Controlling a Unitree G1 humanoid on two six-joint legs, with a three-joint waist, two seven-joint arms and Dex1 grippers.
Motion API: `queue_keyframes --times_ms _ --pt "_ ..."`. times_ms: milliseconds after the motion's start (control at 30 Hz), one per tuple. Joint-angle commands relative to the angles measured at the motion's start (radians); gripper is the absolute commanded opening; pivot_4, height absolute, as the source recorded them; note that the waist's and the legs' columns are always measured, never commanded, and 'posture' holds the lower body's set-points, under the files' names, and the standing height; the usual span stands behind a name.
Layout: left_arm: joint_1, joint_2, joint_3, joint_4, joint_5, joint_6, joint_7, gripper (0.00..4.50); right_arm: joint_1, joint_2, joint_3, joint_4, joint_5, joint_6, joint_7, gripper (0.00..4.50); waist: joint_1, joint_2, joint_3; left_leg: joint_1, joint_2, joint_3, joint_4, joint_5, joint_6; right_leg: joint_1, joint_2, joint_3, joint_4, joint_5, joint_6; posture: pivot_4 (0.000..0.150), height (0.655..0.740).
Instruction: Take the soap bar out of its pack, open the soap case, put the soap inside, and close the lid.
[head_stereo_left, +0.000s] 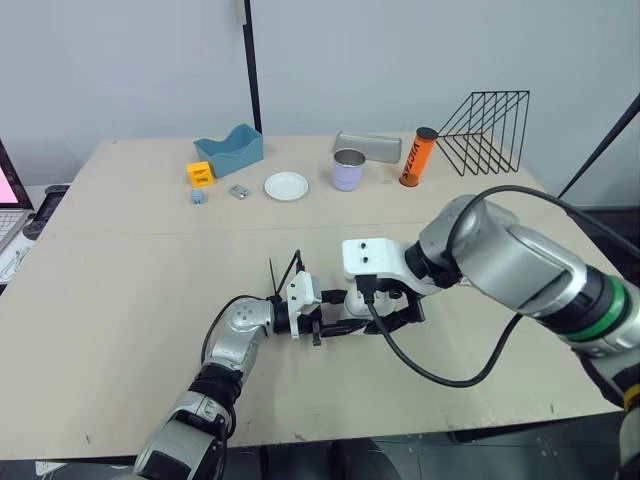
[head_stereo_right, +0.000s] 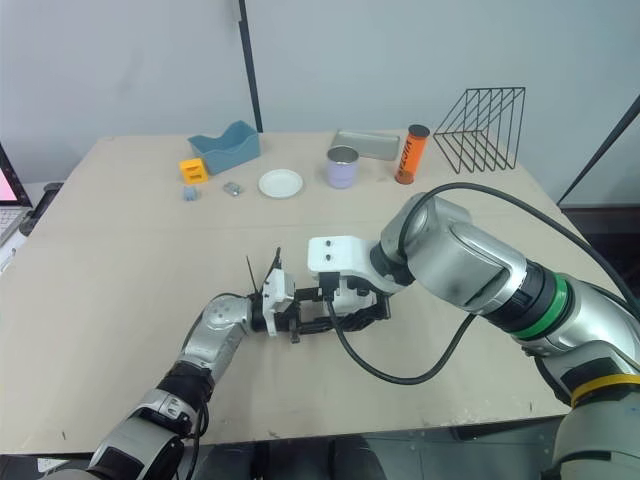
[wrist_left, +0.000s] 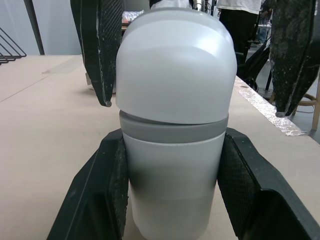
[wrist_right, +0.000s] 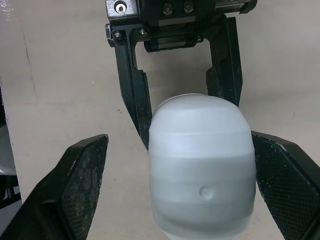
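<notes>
The soap case (wrist_left: 175, 100) is a white oval shell with a grey band where lid meets base, and the lid is down. It is held above the wooden table (head_stereo_left: 130, 290) near the front middle. My left gripper (wrist_left: 172, 150) is shut on its lower half, one black finger (wrist_left: 107, 185) pressed to each side. My right gripper (wrist_right: 180, 145) comes from the opposite side and straddles the case, open, its fingers (wrist_right: 82, 185) wide apart and clear of the shell. In the head views both grippers meet around the case (head_stereo_left: 352, 303).
Along the back of the table stand a blue tray (head_stereo_left: 229, 149), an orange block (head_stereo_left: 200, 174), a white plate (head_stereo_left: 286, 186), a lavender cup (head_stereo_left: 348, 170), an orange tube (head_stereo_left: 419, 157), a metal tray (head_stereo_left: 368, 146) and a black wire rack (head_stereo_left: 487, 130).
</notes>
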Motion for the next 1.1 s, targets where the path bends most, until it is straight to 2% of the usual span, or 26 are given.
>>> queue_keyframes --times_ms 33,467,1100 --pt "-0.016 -0.001 0.013 -0.009 -0.015 0.005 -0.004 1.93 -0.019 -0.018 -0.045 -0.001 -0.012 -0.007 0.003 4.48 0.0 0.0 0.0 0.0 0.0 0.0 0.0 0.0 0.0 0.0 0.0 0.0 0.0 0.0 0.0 0.15 0.7393" --pt "-0.013 0.002 0.013 -0.014 -0.022 0.002 -0.018 1.93 -0.015 -0.042 -0.098 0.045 -0.022 -0.062 0.002 4.48 0.0 0.0 0.0 0.0 0.0 0.0 0.0 0.0 0.0 0.0 0.0 0.0 0.0 0.0 0.001 0.15 0.7393" --pt "-0.009 0.002 0.011 -0.017 -0.022 0.008 -0.021 1.93 0.006 -0.178 -0.211 -0.047 -0.01 -0.13 0.098 4.48 0.0 0.0 0.0 0.0 0.0 0.0 0.0 0.0 0.0 0.0 0.0 0.0 0.0 -0.001 -0.002 0.15 0.7393"
